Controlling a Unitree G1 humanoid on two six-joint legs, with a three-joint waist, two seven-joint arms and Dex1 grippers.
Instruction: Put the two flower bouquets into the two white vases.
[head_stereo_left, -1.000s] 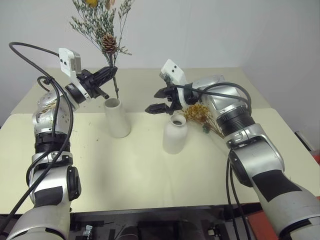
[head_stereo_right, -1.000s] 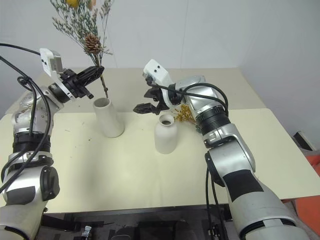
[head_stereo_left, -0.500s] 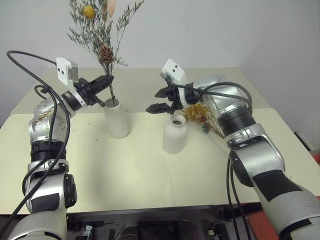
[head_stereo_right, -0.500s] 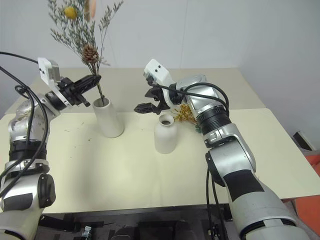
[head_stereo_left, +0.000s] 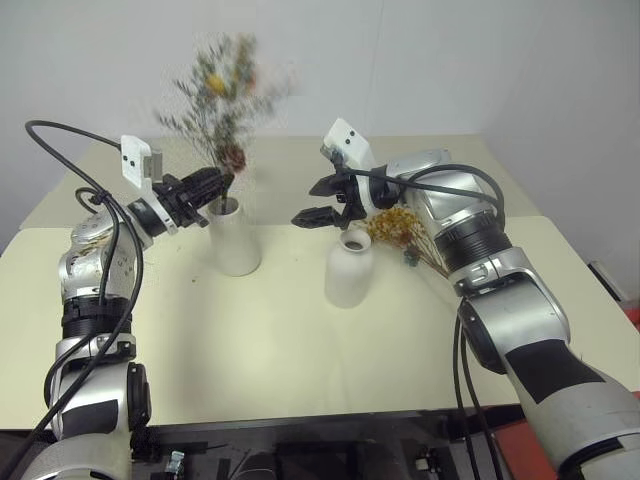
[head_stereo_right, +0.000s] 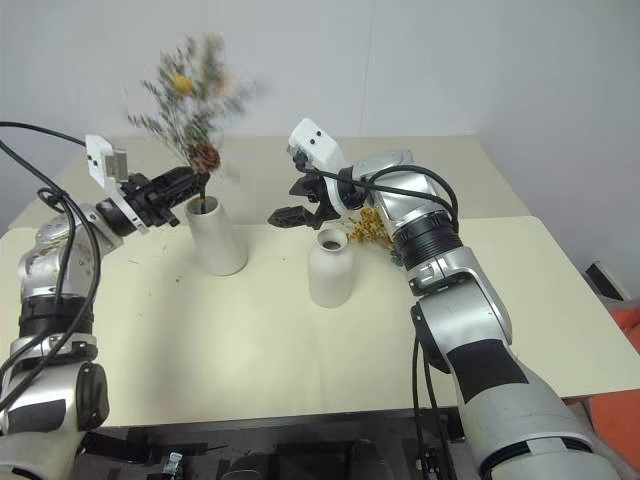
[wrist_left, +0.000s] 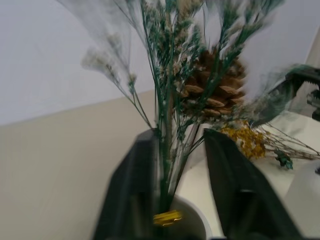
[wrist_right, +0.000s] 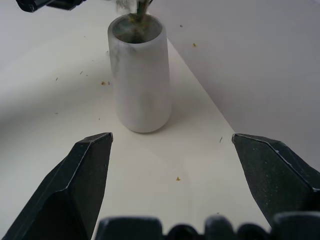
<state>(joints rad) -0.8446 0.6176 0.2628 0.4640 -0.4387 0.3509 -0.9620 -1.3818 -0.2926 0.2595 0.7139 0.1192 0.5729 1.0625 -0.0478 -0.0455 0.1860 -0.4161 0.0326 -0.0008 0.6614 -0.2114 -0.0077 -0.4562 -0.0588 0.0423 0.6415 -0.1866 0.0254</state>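
The grey-green bouquet (head_stereo_left: 222, 105) with its brown cone (wrist_left: 212, 95) stands with its stems inside the plain tapered vase (head_stereo_left: 235, 238); its top is blurred. My left gripper (head_stereo_left: 217, 182) sits just above that vase's mouth, open, with the stems running loosely between its fingers (wrist_left: 227, 170). The yellow-orange bouquet (head_stereo_left: 396, 226) lies on the table behind the rounded bottle vase (head_stereo_left: 350, 270). My right gripper (head_stereo_left: 318, 200) hangs open and holds nothing, above and to the left of the bottle vase's neck, facing the tapered vase (wrist_right: 140, 80).
Both vases stand on the cream table (head_stereo_left: 250, 350), whose front edge is near me. A second table (head_stereo_left: 290, 160) joins it behind, against the white wall. Black cables loop off both arms.
My left gripper has come down with the grey-green bouquet, its stems have gone into the tapered vase, and the fingers have parted. The right arm has not moved.
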